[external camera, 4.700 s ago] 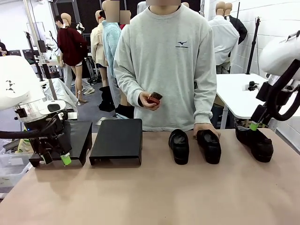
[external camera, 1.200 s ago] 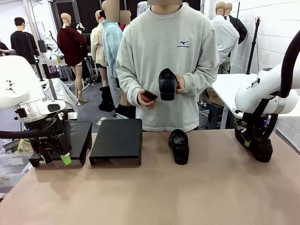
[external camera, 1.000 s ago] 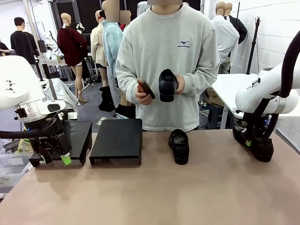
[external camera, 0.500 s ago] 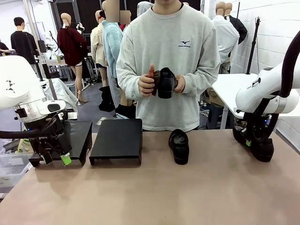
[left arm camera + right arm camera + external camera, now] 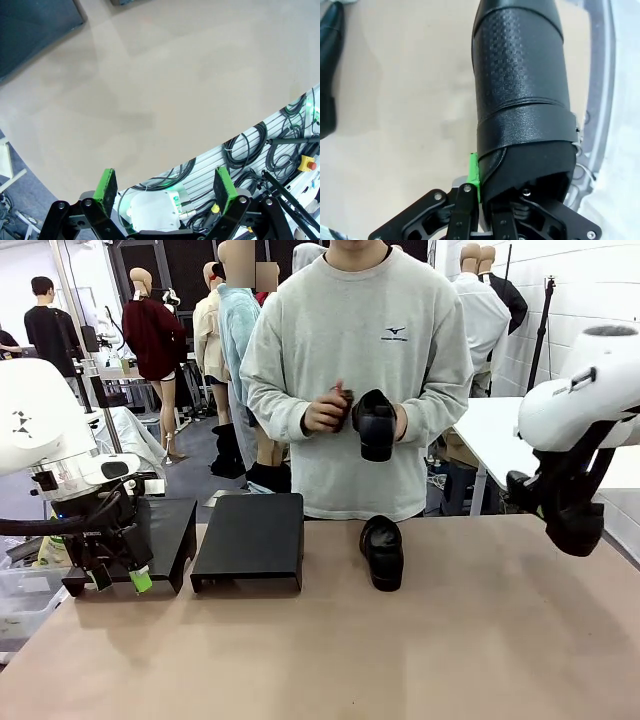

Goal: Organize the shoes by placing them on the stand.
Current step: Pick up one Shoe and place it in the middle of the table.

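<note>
Shoes: three counted. Held shoe (image 5: pixel 576 528) sits in the right hand (image 5: pixel 481 181), with the jaws almost fully closed on the heel rim. One green pad outside the rim, other finger apparently inside the opening. Hangs clear of the surface (image 5: pixel 320 650) at the far right. Middle shoe (image 5: pixel 382 552) flat on the surface, toe toward the robot. Third shoe (image 5: pixel 374 425) up at chest height in the person's hand (image 5: pixel 398 423); something small in the other hand, can't tell what.

Stand: two units counted, side by side at the left of the surface, both tops bare. Right unit (image 5: pixel 250 537) is the closer target, left unit (image 5: pixel 168 532) beyond it. Each looks wide enough for two shoes, so probably room for all three.

Key relation: stand lies to the robot's left of the right hand and well apart, with the middle shoe between them. Held shoe's long axis runs along the fingers, toe away from the wrist and pointing steeply down in the front view. Likely needs a cross-surface carry over or around the middle shoe, then a tilt to level before set-down.

Left hand (image 5: pixel 118 578): fingers spread wide, nothing between them, low and just beside the left unit. Nearer the stand by far, but empty.
</note>
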`<state>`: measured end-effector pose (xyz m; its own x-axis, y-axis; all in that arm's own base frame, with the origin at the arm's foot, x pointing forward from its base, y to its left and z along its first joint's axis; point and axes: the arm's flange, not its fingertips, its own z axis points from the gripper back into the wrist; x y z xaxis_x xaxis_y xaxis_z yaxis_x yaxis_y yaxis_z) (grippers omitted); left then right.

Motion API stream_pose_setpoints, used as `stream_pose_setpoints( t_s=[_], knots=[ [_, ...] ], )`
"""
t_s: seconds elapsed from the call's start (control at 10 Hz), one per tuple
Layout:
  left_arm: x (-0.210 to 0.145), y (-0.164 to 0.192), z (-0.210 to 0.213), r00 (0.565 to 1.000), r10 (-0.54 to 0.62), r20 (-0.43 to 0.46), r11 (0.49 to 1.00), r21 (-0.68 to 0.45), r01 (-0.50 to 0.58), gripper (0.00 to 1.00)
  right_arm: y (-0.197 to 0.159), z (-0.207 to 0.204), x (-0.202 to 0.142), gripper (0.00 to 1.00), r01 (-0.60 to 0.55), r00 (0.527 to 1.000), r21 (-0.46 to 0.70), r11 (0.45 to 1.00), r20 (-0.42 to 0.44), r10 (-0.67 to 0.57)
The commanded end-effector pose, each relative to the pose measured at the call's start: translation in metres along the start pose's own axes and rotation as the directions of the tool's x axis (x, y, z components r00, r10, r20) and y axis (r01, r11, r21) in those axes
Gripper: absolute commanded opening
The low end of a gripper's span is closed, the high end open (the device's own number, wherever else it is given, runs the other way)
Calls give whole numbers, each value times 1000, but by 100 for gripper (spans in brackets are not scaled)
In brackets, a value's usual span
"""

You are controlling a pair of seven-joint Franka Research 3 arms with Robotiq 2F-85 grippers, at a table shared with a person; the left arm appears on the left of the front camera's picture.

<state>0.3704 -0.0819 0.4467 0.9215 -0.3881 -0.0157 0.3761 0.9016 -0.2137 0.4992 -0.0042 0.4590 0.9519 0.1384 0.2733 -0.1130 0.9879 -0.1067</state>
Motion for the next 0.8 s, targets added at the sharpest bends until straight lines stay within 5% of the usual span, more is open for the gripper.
stream_pose_setpoints(
  t_s=[0.0, 0.1, 0.2, 0.4, 0.5, 0.7],
  knots=[
    [-1, -1, 1, 1000, 7, 0, 1000, -21, -7, 100, 35, 27, -37, 0, 46, 999, -71, 996, 19, -45],
    [-1, -1, 1, 1000, 7, 0, 1000, -21, -7, 100, 44, 46, -56, 0, 68, 997, -98, 993, 44, -64],
    [-1, -1, 1, 1000, 7, 0, 1000, -21, -7, 100, 13, 21, -18, 0, 27, 1000, -26, 999, 13, -26],
    [-1, -1, 1, 1000, 7, 0, 1000, -21, -7, 100, 13, 21, -18, 0, 27, 1000, -26, 999, 13, -26],
    [-1, -1, 1, 1000, 7, 0, 1000, -21, -7, 100, 26, 36, -40, 0, 45, 999, -49, 998, 17, -44],
    [-1, -1, 1, 1000, 7, 0, 1000, -21, -7, 100, 48, 21, -48, 0, 258, 965, -145, 955, -1, -260]
  ],
)
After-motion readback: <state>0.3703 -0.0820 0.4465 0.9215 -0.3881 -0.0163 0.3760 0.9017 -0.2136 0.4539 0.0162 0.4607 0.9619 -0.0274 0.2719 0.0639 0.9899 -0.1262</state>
